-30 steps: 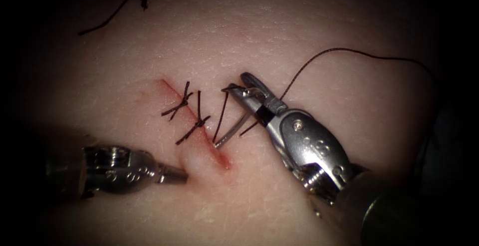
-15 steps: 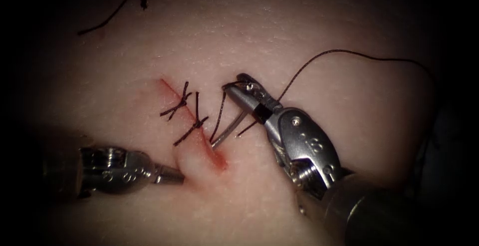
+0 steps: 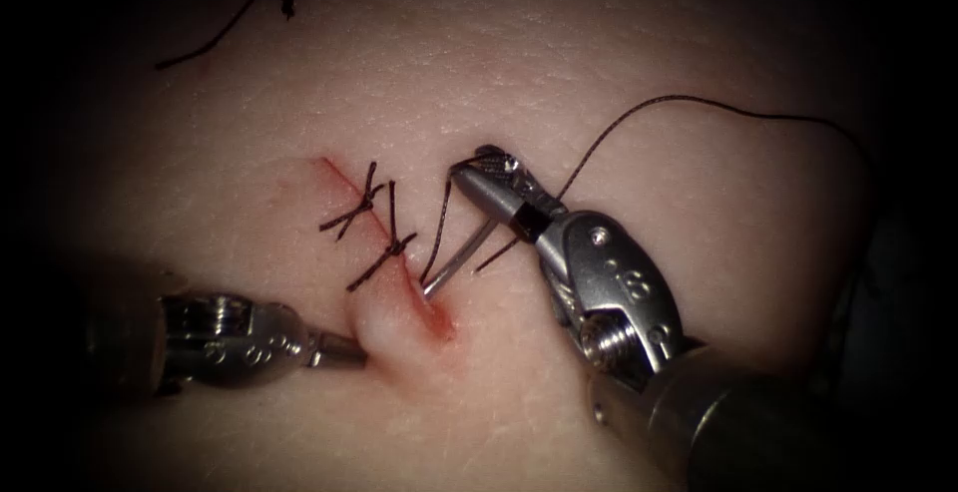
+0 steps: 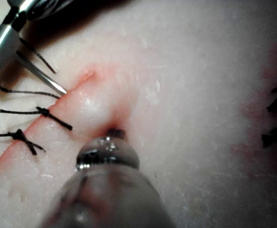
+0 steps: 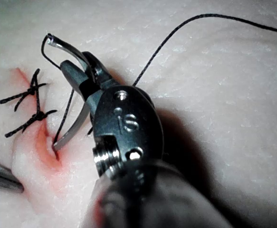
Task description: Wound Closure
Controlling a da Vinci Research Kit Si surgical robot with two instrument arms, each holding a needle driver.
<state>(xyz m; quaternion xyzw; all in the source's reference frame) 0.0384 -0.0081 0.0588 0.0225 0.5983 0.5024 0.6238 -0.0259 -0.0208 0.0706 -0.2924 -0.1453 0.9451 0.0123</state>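
My right tool [image 3: 481, 166] is shut on the curved needle [image 3: 461, 257] close to its thread end, on the right of the cut [image 3: 434, 324]. The needle arcs down and left, and its tip is inside the cut, going into the left edge, as the right wrist view shows at the needle [image 5: 74, 127]. Dark thread [image 3: 639, 113] trails from the needle's back end down into the cut, through its right edge and off to the right. My left tool [image 3: 351, 351], its jaws shut, presses into the tissue on the left of the cut and raises the left edge into a pale bulge [image 4: 93, 107].
Two tied stitches [image 3: 371, 223] cross the upper part of the cut. A loose cut end of thread [image 3: 215, 31] lies on the tissue far up on the left. Red fluid [image 3: 444, 330] stains the cut's lower end.
The right tool has hardly moved, and the needle tip is still inside the cut. The left tool has pushed the left edge up into a bulge.
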